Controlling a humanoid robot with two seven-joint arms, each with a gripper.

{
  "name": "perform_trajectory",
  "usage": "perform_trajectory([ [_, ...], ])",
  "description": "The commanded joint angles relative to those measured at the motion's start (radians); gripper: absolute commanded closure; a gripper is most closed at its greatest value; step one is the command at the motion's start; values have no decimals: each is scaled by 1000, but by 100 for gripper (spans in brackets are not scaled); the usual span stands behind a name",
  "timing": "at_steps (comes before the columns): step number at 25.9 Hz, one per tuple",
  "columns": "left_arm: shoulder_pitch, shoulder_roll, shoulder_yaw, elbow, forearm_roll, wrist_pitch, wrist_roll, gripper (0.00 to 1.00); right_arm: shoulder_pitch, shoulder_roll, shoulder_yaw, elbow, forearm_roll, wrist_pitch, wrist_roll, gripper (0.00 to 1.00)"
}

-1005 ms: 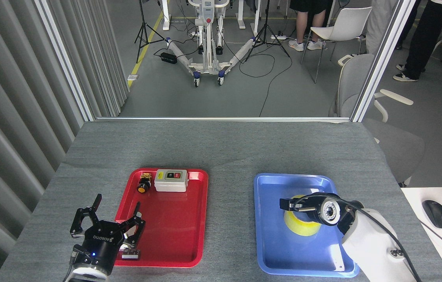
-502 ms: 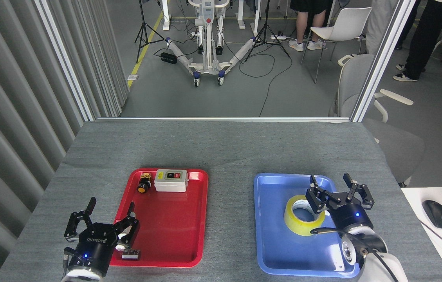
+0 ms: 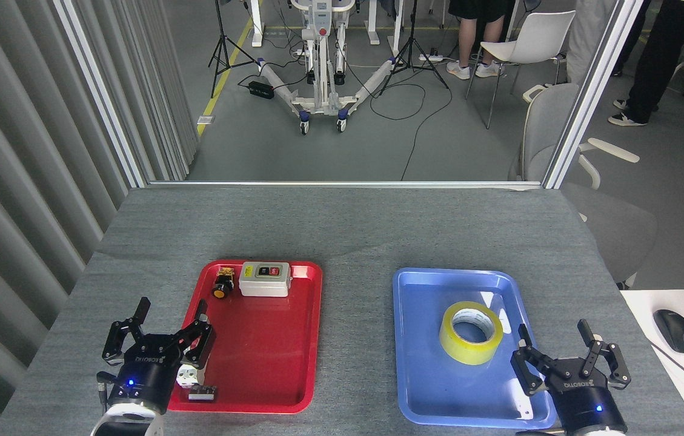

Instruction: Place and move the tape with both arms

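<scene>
The yellow tape roll (image 3: 471, 332) lies flat in the blue tray (image 3: 426, 387), toward its right side, its white core facing up. My right gripper (image 3: 552, 334) stands open at the tray's front right corner, just right of and nearer than the tape, holding nothing. My left gripper (image 3: 172, 310) is open over the front left edge of the red tray (image 3: 269, 363), also empty.
In the red tray sit a grey switch box (image 3: 265, 278), a yellow-capped black push button (image 3: 222, 284) and small parts (image 3: 193, 384) near the front left corner. A mouse (image 3: 675, 330) lies on a white desk at right. Chairs and people's legs stand beyond the table.
My right gripper has let go of the tape and drawn back toward the front right, leaving the roll in the blue tray. The left gripper has shifted only slightly.
</scene>
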Motion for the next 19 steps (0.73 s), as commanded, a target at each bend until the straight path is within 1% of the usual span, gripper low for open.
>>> perform_trajectory([
  [1, -9, 0, 0, 2, 0, 1, -2, 0, 39, -13, -19, -29, -18, 4, 0, 0],
  [5, -9, 0, 0, 3, 0, -1, -2, 0, 57, -13, -24, -43, -20, 2, -8, 0],
  [7, -9, 2, 0, 5, 0, -1, -2, 0, 68, -4, -24, -52, -21, 2, -8, 0],
  [12, -8, 2, 0, 5, 0, -1, -2, 0, 68, -5, -34, -52, -24, -3, -8, 0],
  [19, -9, 20, 0, 8, 2, -1, 3, 0, 68, -5, -36, -52, -23, -4, -7, 0],
])
